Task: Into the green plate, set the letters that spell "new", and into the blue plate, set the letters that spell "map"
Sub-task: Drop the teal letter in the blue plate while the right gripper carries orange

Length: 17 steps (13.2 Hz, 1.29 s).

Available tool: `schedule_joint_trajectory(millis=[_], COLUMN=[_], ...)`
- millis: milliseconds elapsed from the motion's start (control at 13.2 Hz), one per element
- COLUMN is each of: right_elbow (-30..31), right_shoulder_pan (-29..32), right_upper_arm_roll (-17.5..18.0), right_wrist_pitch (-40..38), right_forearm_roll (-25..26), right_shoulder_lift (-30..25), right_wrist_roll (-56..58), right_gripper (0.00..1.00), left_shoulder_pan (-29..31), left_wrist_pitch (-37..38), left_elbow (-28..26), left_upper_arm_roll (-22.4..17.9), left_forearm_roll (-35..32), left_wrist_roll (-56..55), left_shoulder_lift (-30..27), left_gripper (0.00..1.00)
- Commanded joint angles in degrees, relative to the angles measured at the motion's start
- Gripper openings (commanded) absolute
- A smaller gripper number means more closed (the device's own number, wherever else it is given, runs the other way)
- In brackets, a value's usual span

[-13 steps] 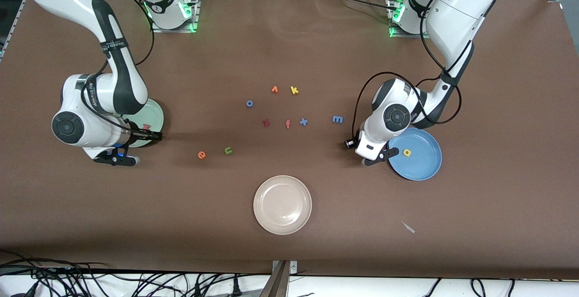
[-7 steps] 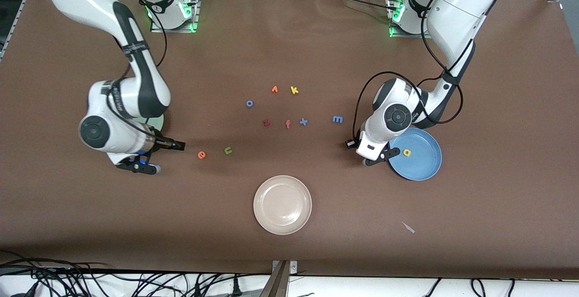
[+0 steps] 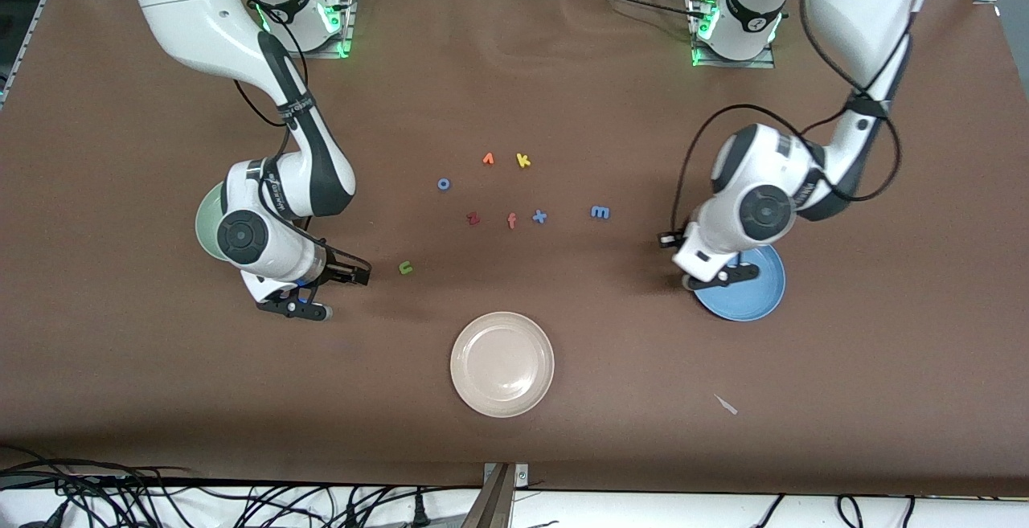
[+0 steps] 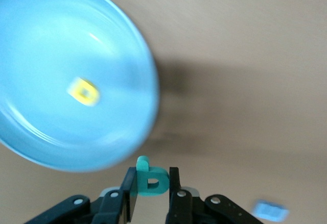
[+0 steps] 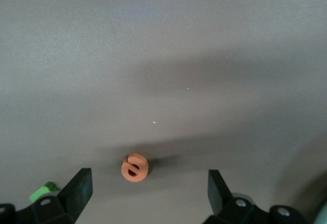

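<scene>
Two grippers work: the left gripper pinches the light, soft teal p by its side edges just beside the blue plate, while the right gripper, fingers spread wide, hangs over the orange e lying between them.
</scene>
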<state>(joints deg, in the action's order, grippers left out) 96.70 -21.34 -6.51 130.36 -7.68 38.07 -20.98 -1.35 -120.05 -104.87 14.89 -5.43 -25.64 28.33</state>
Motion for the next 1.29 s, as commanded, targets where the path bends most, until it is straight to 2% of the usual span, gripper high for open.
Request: schedule_joint_trajectory(millis=[0, 303, 379, 454, 530, 682, 909, 1060, 1212], right_elbow=[-1.51, -1.07, -0.99, -0.90, -0.81, -0.81, -0.72, -0.55, -0.46], right_shoulder_pan=[-1.86, -2.40, -2.48, -2.40, -2.40, -2.40, -2.31, -2.31, -2.22], right_upper_arm_roll=[-0.26, -0.35, -0.35, -0.35, -0.35, -0.26, -0.26, -0.35, -0.26], right_wrist_pitch=[1.39, 1.30, 1.48, 1.65, 1.66, 1.74, 1.74, 1.66, 1.66], right_forearm_roll=[-0.84, -0.75, -0.75, -0.75, -0.75, -0.75, -0.75, -0.75, -0.75], right_shoulder_lift=[2.27, 2.53, 2.79, 3.06, 3.06, 3.15, 3.24, 3.24, 3.24], right_wrist_roll=[-2.22, -1.87, -1.78, -1.61, -1.43, -1.43, -1.34, -1.34, -1.25], right_gripper=[0.99, 0.87, 0.85, 0.81, 0.78, 0.73, 0.62, 0.44, 0.31], left_shoulder_pan=[5.46, 9.69, 10.13, 10.31, 10.31, 10.14, 9.70, 9.78, 9.35], left_wrist_pitch=[0.35, -2.03, -2.11, -2.11, -2.03, -1.06, 2.36, 2.54, 2.72], left_elbow=[-1.03, -2.00, -2.18, -2.26, -2.18, -2.00, -1.65, -1.56, -1.39], left_upper_arm_roll=[0.67, 0.67, 0.67, 0.67, 0.67, 1.19, 6.27, 10.75, 16.38], left_forearm_roll=[-7.47, -8.63, -8.54, -8.54, -8.02, -7.93, -7.66, -7.66, -7.66], left_wrist_roll=[8.13, 13.67, 13.68, 13.68, 13.68, 13.60, 8.44, -0.08, -11.82], left_shoulder_lift=[-0.48, 2.59, 3.04, 3.13, 3.13, 2.35, -0.11, -0.30, 0.05], left_gripper=[0.07, 0.10, 0.28, 0.57, 1.00, 1.00, 1.00, 1.00, 1.00])
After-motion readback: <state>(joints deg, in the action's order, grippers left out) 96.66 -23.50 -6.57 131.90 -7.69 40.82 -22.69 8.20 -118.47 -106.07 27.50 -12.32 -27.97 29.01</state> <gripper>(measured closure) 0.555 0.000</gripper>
